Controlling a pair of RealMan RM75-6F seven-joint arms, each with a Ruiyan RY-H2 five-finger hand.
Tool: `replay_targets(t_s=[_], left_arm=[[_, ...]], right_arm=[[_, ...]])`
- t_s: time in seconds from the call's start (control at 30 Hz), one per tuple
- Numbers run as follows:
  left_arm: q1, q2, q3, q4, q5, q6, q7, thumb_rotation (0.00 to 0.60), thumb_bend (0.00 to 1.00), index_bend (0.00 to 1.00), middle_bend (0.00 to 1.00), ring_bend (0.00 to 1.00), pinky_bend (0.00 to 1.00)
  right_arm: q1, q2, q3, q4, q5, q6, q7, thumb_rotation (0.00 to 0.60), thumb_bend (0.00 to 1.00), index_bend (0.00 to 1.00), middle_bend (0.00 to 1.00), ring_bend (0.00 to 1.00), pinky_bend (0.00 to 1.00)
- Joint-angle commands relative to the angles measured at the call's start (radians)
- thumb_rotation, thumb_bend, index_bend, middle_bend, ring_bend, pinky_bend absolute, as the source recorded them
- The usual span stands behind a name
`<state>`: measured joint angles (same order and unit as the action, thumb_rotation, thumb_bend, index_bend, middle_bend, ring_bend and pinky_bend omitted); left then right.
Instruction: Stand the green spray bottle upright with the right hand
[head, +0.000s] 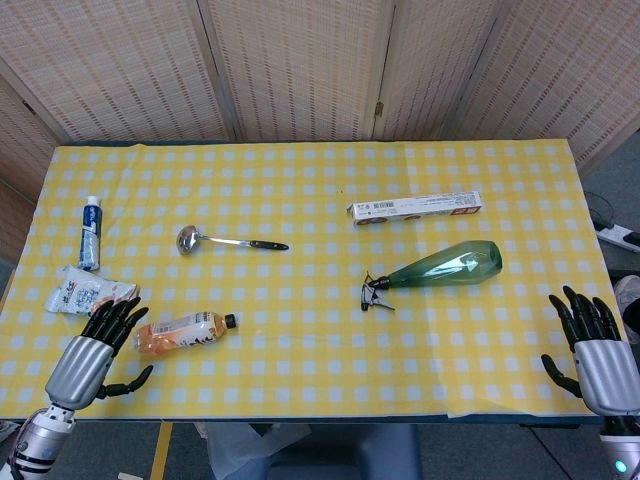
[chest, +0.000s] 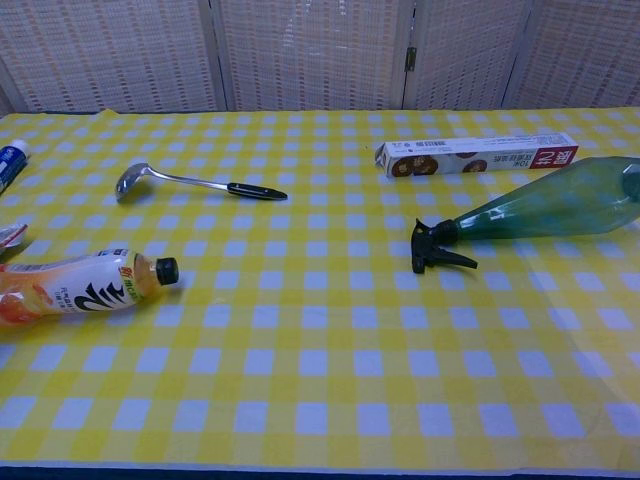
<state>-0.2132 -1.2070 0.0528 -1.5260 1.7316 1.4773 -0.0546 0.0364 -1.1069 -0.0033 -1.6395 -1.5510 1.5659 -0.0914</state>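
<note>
The green spray bottle (head: 446, 266) lies on its side on the yellow checked tablecloth, right of centre, its black trigger head (head: 377, 291) pointing left. In the chest view the green spray bottle (chest: 545, 208) runs off the right edge, its trigger head (chest: 437, 249) towards the middle. My right hand (head: 590, 345) hovers at the table's front right corner, fingers spread, holding nothing, well apart from the bottle. At the front left edge my left hand (head: 95, 350) is open too, just beside the orange drink bottle. Neither hand shows in the chest view.
An orange drink bottle (head: 185, 332) lies front left, with a white packet (head: 85, 294) and a toothpaste tube (head: 90, 232) beyond it. A metal ladle (head: 228, 241) lies left of centre. A long flat box (head: 414, 208) lies behind the spray bottle. Woven screens stand behind the table.
</note>
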Motion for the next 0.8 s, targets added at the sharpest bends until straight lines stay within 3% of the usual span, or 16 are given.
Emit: replay_targets(t_s=[0.03,0.37,0.53,0.67,0.8], left_arm=[[0.002,0.001,0.001,-0.001,-0.001,0.0,0.008,0.245,0.38,0.0,0.05,0.07,0.01],[0.0,0.011,0.002,-0.005,0.012,0.016,-0.03,0.246,0.38,0.0,0.05,0.07,0.01],[0.006,0.023,0.003,-0.008,0.024,0.044,-0.065,0.246,0.38,0.0,0.05,0.07,0.01],[0.016,0.035,0.011,-0.01,0.043,0.075,-0.09,0.244,0.38,0.0,0.05,0.06,0.01],[0.026,0.05,0.014,-0.009,0.064,0.112,-0.123,0.244,0.38,0.0,0.05,0.06,0.01]], right_arm=[[0.003,-0.004,0.003,0.001,-0.002,-0.006,-0.005,0.6,0.35,0.0,0.0,0.0,0.0],[0.076,0.004,0.046,0.03,0.018,-0.115,0.072,0.6,0.35,0.0,0.0,0.0,0.0],[0.225,0.073,0.114,-0.078,0.068,-0.307,-0.193,0.6,0.35,0.0,0.0,0.0,0.0],[0.385,0.062,0.186,-0.124,0.251,-0.525,-0.441,0.6,0.35,0.05,0.0,0.0,0.0],[0.504,-0.012,0.197,-0.142,0.425,-0.608,-0.719,0.6,0.35,0.06,0.0,0.0,0.0]])
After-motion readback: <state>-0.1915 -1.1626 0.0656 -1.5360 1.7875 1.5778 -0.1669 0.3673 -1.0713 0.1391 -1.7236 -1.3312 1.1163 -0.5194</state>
